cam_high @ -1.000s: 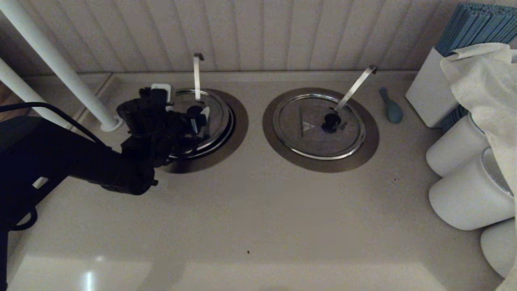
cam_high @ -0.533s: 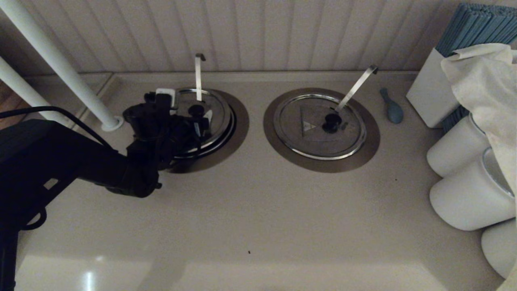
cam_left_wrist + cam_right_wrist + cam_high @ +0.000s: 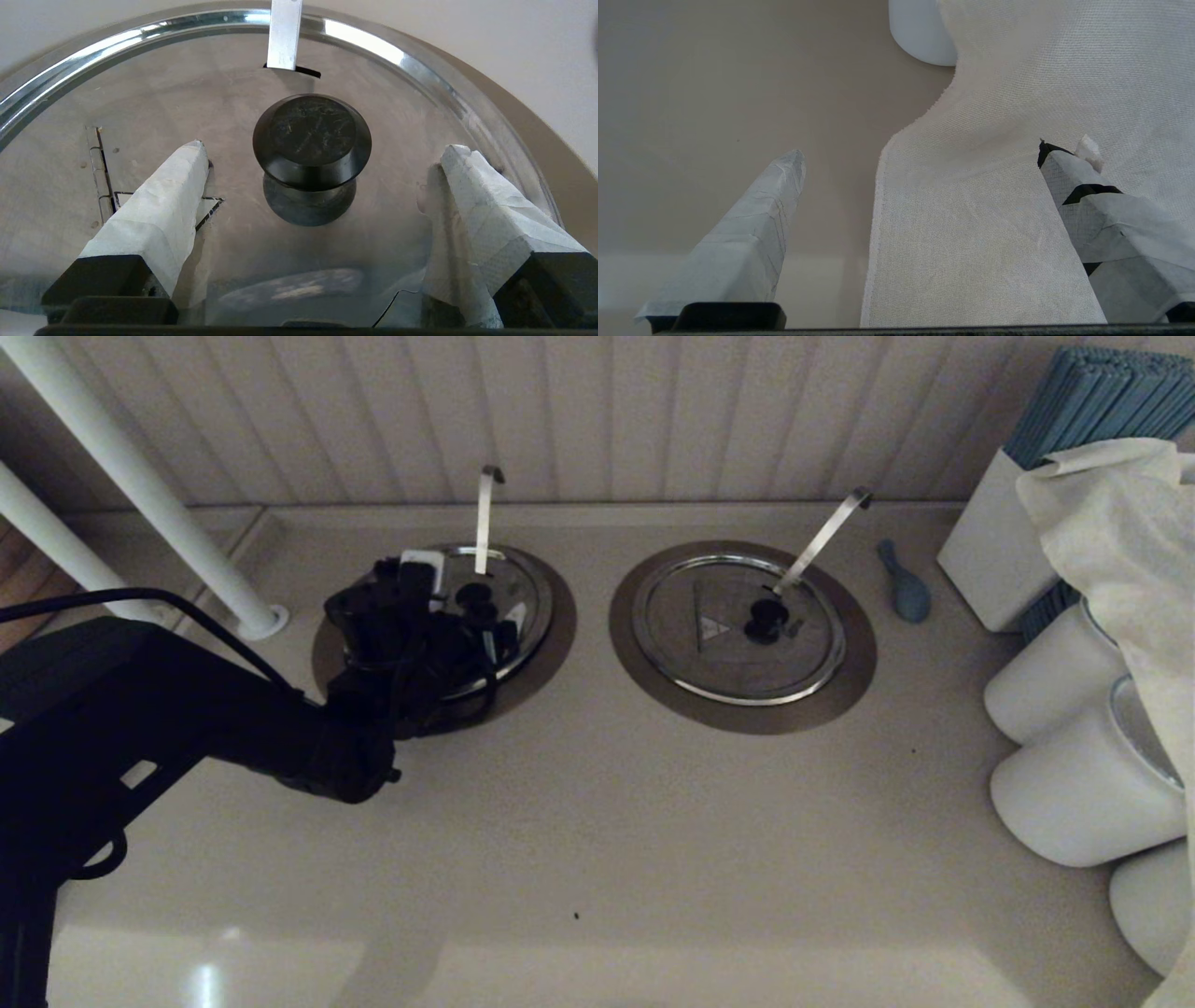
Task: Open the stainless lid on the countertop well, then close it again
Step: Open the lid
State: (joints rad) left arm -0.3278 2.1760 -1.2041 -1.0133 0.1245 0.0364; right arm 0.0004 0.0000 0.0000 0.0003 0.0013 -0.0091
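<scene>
The stainless lid [image 3: 509,588] lies flat over the left countertop well, whose bronze ring [image 3: 553,644] shows around it. A thin hooked rod [image 3: 484,513] stands up through the lid's slot. My left gripper [image 3: 467,590] hovers low over the lid, open. In the left wrist view its taped fingers [image 3: 159,210] stand wide apart on either side of the black knob [image 3: 312,140] without touching it. One finger covers part of the triangle sticker [image 3: 210,205], next to the flap hinge [image 3: 98,168]. My right gripper [image 3: 920,151] hangs open at the right, beside a white cloth [image 3: 994,210].
A twin lid [image 3: 709,653] with a flat strip handle [image 3: 822,537] sits to the right. Beyond it lie a blue-grey spoon-like piece [image 3: 904,583], a white box [image 3: 990,551] and white cylinders [image 3: 1074,784]. A white pole [image 3: 140,485] stands at the left. The panelled wall is close behind.
The lid and its rod have shifted right, from askew over the well to lying centred in it. My left arm moved right with them, its fingers staying open.
</scene>
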